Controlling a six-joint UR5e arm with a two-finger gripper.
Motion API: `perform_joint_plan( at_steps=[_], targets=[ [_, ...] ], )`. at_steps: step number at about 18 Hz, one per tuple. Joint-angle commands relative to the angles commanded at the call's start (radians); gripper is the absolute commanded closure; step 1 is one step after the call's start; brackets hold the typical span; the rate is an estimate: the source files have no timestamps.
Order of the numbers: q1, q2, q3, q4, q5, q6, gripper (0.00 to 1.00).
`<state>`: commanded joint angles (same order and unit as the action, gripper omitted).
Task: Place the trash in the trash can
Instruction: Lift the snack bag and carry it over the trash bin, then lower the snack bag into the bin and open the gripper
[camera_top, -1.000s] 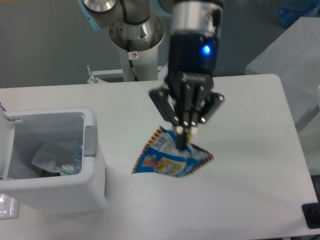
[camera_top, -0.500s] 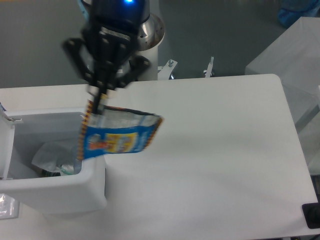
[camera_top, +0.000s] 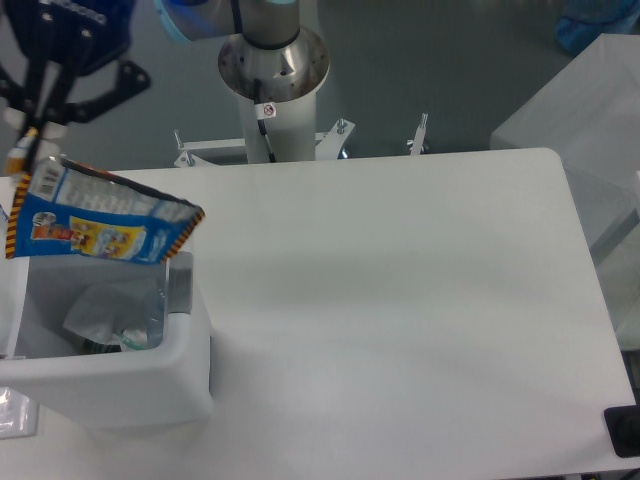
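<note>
One blue-and-orange cartoon snack packet (camera_top: 95, 222) hangs from our two-finger gripper (camera_top: 28, 148), pinched at its upper left corner by fingers closed narrow on the foil edge. It dangles tilted above the open mouth of the boxy white plastic trash can (camera_top: 120, 375) at the left end of the white table (camera_top: 400, 300), its right tip reaching over the side with the grey latch tab (camera_top: 180, 282). Inside the can we see a whitish translucent plastic pouch (camera_top: 100, 310) already lying at the bottom. We judge the packet light, thin and floppy, with a slick crinkly skin: a corner pinch holds it, but it swings and sags freely, so we would take it by a sealed edge where the film is stiffest. Once let go, it may flutter and catch on the rim.
</note>
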<state>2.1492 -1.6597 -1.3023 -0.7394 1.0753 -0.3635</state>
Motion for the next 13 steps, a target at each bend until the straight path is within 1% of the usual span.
perform_joint_plan(
  at_steps=[3,9,12,13],
  targets=[
    [-0.008,-0.014,-0.005,0.002,0.000,-0.003,0.96],
    [-0.020,-0.018,-0.086,0.002,0.011,-0.003,0.96],
    [-0.019,-0.031,-0.104,0.002,0.012,0.000,0.95],
    [-0.019,-0.043,-0.106,0.002,0.020,0.000,0.93]
  ],
)
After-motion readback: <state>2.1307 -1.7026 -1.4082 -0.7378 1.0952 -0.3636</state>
